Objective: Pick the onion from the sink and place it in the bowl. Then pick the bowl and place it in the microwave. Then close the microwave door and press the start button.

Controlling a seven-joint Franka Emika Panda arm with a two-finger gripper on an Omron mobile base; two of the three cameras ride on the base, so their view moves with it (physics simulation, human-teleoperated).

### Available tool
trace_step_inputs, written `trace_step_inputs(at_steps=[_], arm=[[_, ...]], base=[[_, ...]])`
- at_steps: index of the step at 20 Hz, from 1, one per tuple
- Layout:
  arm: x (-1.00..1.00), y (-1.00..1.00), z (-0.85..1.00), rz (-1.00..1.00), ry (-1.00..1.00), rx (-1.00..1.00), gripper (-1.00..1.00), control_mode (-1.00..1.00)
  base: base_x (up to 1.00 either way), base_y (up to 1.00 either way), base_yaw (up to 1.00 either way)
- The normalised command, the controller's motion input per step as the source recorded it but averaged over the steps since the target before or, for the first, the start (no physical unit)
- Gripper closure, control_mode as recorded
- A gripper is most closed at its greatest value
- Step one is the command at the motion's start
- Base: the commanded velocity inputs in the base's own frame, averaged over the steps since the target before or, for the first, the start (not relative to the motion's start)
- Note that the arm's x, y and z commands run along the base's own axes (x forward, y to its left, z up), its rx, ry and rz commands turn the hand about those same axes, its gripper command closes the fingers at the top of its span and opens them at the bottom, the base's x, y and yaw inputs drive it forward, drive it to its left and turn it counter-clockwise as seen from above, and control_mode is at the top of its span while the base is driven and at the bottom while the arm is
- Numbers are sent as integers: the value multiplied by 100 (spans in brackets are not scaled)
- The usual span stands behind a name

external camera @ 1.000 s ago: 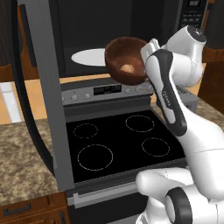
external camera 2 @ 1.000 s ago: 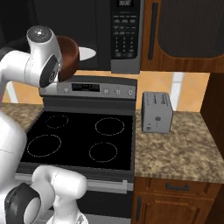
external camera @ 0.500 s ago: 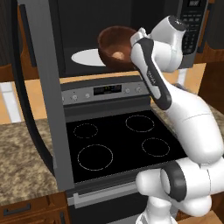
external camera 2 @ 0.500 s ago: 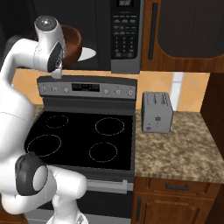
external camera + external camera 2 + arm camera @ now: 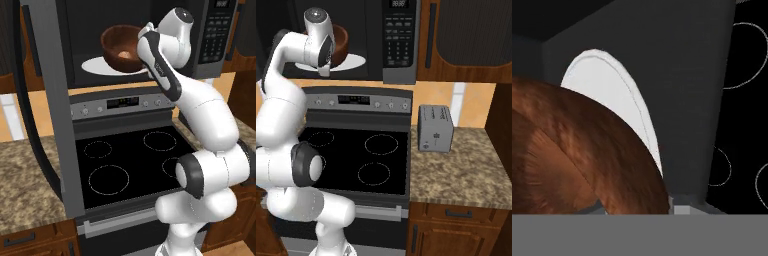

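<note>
The dark wooden bowl is inside the open microwave, on or just above the white turntable plate. A pale tan onion lies in the bowl. My gripper is at the bowl's right rim, its fingers hidden behind my wrist. In the hand view the bowl's wall sits close at the lower left, with the plate behind it. The microwave door stands swung open at the left. The sink is out of view.
A black glass stove lies under the microwave, with its control panel at the back. A silver toaster stands on the speckled counter to the right. Brown cabinets hang beside the microwave.
My arm has carried the bowl from in front of the microwave opening into the cavity and over the white plate. The stove and door have stayed put.
</note>
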Motion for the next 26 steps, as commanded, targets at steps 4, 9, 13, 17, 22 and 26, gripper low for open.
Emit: trace_step_inputs(at_steps=[4,9,13,17,22,26], arm=[[69,26,0,0,0,0,100,-100],[55,24,-4,0,3,0,100,-100],[31,14,-13,0,2,0,-100,-100],[0,2,-1,0,-7,0,-100,-100],[-12,0,-8,0,-29,0,-100,-100],[-30,0,-26,0,-35,0,-100,-100]], base=[[0,0,0],[0,0,0],[0,0,0],[0,0,0],[0,0,0],[0,0,0]])
